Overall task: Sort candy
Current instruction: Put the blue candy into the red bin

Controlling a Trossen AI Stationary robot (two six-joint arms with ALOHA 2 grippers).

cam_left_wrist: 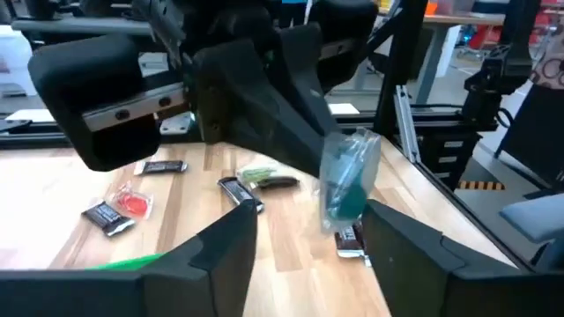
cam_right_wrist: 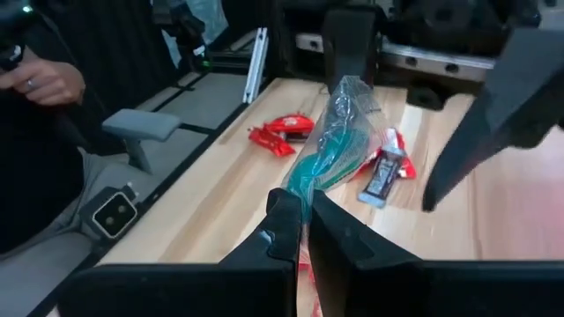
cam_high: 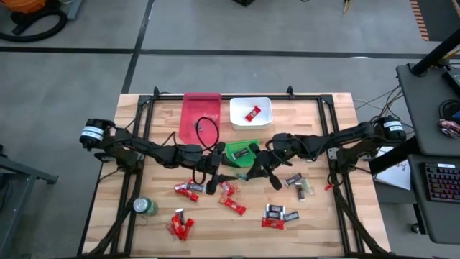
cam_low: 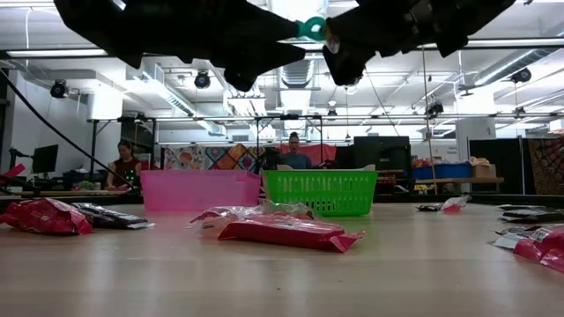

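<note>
1. The right hand [cam_right_wrist: 300,220] is pinched shut on a teal candy [cam_right_wrist: 330,145] in crinkly clear wrap, up in the air. It looks feather-light, floppy and slippery, so the twisted tail seems the best place to grab.
2. The left hand [cam_left_wrist: 308,246] is spread apart just in front of it, holding nothing.
3. More candy [cam_high: 231,205] lies scattered on the desk [cam_high: 316,230] below both hands.
4. No readable brand or writing.

Three bins are sitting on the tabletop: one pink bin [cam_high: 202,114], one white bin [cam_high: 250,113] and one green bin [cam_high: 242,152]. One green can [cam_high: 145,206] is standing there. Two claws are hanging over it, the left claw [cam_high: 210,185] and the right claw [cam_high: 248,175].
</note>
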